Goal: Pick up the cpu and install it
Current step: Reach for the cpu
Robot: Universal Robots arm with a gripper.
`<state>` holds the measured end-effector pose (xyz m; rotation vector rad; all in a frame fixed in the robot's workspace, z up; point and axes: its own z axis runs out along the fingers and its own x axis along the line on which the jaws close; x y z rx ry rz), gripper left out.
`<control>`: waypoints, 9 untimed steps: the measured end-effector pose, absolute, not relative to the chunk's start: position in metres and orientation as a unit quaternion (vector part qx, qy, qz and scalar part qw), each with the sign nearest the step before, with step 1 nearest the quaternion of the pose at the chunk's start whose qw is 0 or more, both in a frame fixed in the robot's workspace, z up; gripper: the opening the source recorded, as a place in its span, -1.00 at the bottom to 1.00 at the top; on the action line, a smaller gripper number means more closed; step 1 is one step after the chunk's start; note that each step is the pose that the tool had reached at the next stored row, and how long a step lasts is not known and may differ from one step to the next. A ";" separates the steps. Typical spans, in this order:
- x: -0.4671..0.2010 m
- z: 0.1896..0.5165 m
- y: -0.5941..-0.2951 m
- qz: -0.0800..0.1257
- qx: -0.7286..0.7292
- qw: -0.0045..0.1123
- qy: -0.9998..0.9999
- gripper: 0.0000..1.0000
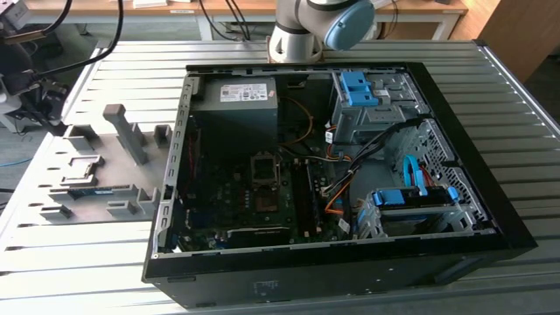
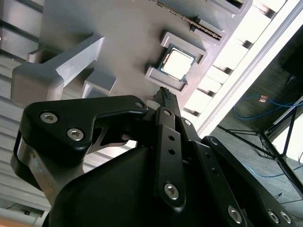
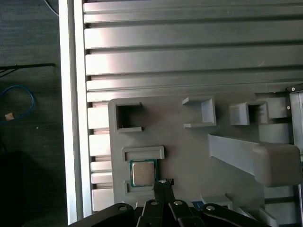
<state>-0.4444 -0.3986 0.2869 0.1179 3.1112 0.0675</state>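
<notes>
In the exterior view, a grey fixture plate (image 1: 65,157) lies on the slatted table (image 1: 490,59) at the exterior view's left. The open computer case (image 1: 516,230) lies beside it toward the exterior view's right, with the black socket frame (image 1: 264,168) on its board. The cpu (image 3: 143,173) is not in the case. In both wrist views it lies flat, metal face up, in a shallow walled recess of the fixture plate, near the plate edge that faces the table's side rail (image 3: 72,118). The gripper (image 3: 163,182) hangs over the plate with its jaws together and nothing between them. The closed tips hang well above the plate, roughly over the cpu. The chip is therefore not clearly offset from the tips toward the rail. The cpu is square and has no long axis, and its edges run parallel to the recess walls. Judged from this, the pick-up has not been made. The tall grey post (image 3: 277,163) stands well apart on the far side of the gripper.
</notes>
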 end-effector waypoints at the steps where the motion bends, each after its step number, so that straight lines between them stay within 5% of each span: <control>1: -0.444 0.286 -0.399 0.022 0.038 0.014 0.999 -0.80; 9: -0.444 0.281 -0.399 0.022 0.038 0.014 0.999 -0.80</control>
